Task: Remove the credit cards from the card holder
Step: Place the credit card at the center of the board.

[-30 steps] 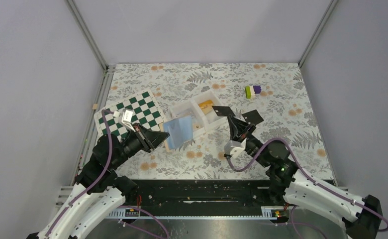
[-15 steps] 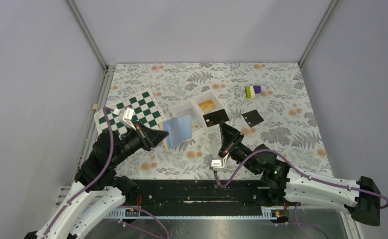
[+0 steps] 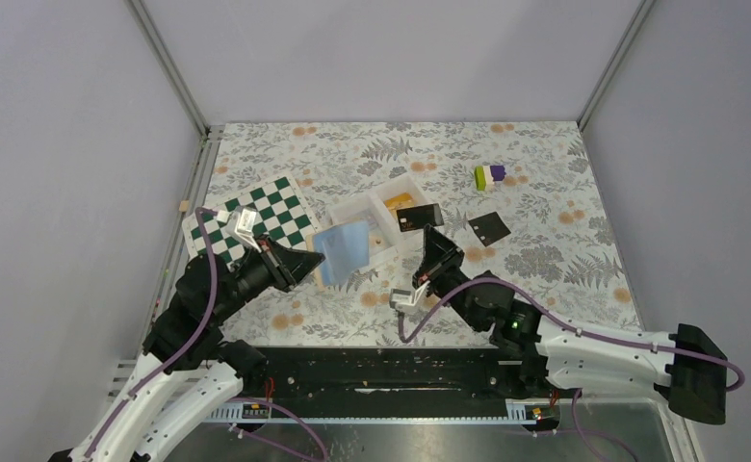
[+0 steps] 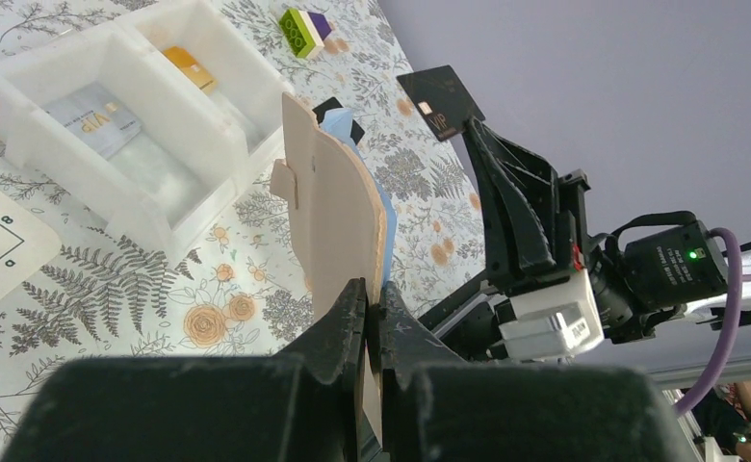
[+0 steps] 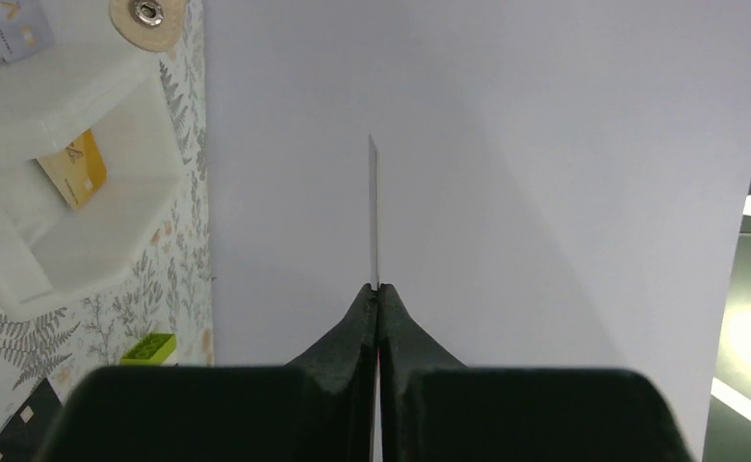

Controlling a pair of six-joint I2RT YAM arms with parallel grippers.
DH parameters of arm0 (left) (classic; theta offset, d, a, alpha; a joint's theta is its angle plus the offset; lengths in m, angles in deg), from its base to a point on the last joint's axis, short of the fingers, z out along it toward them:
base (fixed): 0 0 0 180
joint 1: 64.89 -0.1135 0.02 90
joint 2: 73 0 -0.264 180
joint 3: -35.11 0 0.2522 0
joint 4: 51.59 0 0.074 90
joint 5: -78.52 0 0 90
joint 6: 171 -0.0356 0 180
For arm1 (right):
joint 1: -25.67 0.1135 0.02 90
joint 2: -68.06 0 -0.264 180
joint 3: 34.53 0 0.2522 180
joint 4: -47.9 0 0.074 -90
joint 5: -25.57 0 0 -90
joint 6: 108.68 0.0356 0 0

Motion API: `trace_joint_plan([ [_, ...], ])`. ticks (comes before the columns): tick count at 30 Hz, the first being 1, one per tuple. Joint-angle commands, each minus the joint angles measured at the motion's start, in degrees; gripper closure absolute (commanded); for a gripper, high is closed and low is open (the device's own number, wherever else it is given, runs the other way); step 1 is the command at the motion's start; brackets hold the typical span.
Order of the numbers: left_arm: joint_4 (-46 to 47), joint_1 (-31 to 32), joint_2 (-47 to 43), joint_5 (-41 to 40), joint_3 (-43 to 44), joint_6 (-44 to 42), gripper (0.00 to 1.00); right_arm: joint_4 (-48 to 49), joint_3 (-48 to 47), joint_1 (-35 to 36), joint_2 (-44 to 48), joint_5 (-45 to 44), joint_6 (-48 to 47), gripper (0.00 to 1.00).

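Black card (image 3: pixel 419 218) pinched in right gripper (image 3: pixel 427 237) by white tray (image 3: pixel 350 201); left gripper (image 3: pixel 314 261) clamps blue card holder (image 3: pixel 345 245), tilted up off table.

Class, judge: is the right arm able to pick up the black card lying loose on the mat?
Probably not yet: the right gripper is shut on a second black card, though nothing covers the loose black card on the mat.

Pale blue holder (image 3: pixel 345 245) w/ tan edge; black card (image 3: pixel 419 218); white tray (image 3: pixel 341 206); green/wht chequered board (image 3: pixel 273 204); grey floral cloth (image 3: pixel 545 221); green+purple block (image 3: pixel 489 176).
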Motion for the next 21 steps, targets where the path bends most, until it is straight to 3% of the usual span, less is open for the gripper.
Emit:
trace_joint_plan([
  [1,1.9,-0.3,-1.6,-1.0,1.5,-1.1,1.0,5.5,-5.1,-2.4,-3.3,-6.9,5.2,1.0],
  [3,1.2,-0.3,-2.0,-1.2,1.7,-1.4,1.0,-1.4,-7.7,-5.4,-3.4,-7.2,12.2,1.0],
  [6,-0.5,-0.3,-2.5,-1.9,2.6,-2.5,1.0,-1.5,-10.5,-9.9,-6.1,-11.4,18.9,1.0],
  [10,-1.2,-0.5,-3.6,-2.7,3.1,-3.0,1.0,-8.1,-19.0,-15.0,-11.7,-24.6,33.8,1.0],
  [16,-1.8,-0.5,-4.2,-2.6,3.0,-3.1,1.0,-35.9,-31.5,-19.5,-20.1,-38.7,64.0,1.0],
  [21,-3.4,-0.4,-5.5,-3.4,3.4,-3.8,1.0,-67.5,-44.8,-25.4,-27.9,-37.0,93.8,1.0],
])
